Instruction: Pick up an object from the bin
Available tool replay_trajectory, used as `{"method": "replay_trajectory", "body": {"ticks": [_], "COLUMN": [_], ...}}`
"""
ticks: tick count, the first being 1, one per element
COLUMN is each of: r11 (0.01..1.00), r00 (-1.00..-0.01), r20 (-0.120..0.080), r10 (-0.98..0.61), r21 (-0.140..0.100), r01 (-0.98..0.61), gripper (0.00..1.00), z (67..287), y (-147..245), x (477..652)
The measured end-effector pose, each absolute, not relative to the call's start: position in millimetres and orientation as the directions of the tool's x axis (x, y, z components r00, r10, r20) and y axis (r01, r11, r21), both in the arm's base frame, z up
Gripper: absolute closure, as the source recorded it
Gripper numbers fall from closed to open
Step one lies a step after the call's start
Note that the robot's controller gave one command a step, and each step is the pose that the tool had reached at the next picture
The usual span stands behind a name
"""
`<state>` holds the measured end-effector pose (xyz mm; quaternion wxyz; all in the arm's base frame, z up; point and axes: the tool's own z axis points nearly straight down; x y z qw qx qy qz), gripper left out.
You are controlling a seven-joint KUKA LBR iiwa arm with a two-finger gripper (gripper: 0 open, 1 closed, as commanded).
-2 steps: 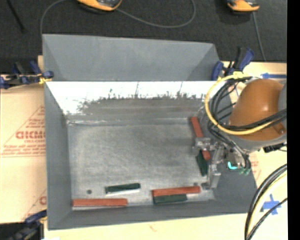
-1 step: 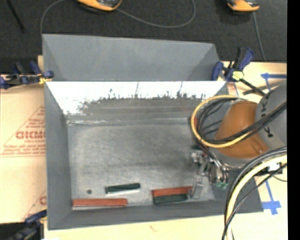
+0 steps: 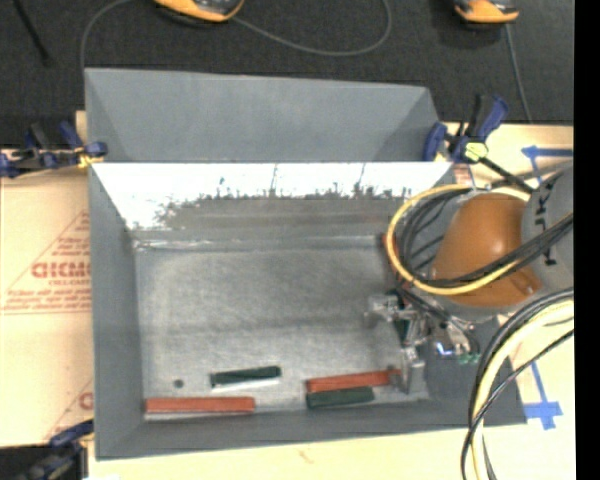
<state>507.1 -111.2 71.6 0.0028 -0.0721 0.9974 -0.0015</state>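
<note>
so the claw (image 3: 412,370) is low in the grey bin (image 3: 260,298), right at one end of a reddish-brown bar (image 3: 348,380), the end toward the arm. honestly can't tell from here if the claw is released or clenched. a dark green bar (image 3: 340,398) lies just beside that reddish-brown bar, on its near side. further along from the bar, away from the claw, there's a dark green bar with a white strip along its near side. past that is a second reddish-brown bar (image 3: 200,405), along the bin's front wall. the arm's orange cover (image 3: 480,253) and looped cables (image 3: 410,238) sit just behind the claw.
</note>
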Motion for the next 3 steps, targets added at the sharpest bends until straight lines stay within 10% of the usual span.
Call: {"method": "replay_trajectory", "body": {"ticks": [1, 2, 3], "r11": [0.894, 0.894, 0.866], "r00": [-0.894, -0.894, -0.866], "r20": [-0.004, -0.008, -0.009], "r10": [-0.448, -0.449, -0.499], "r21": [-0.003, -0.006, -0.007], "r01": [-0.448, -0.449, -0.499], "gripper": [0.00, 1.00, 1.00], "z": [71.5, 72.9, 206.5], "y": [-75.4, -75.8, -66.3], "x": [498.5, 500.2, 510.9]}}
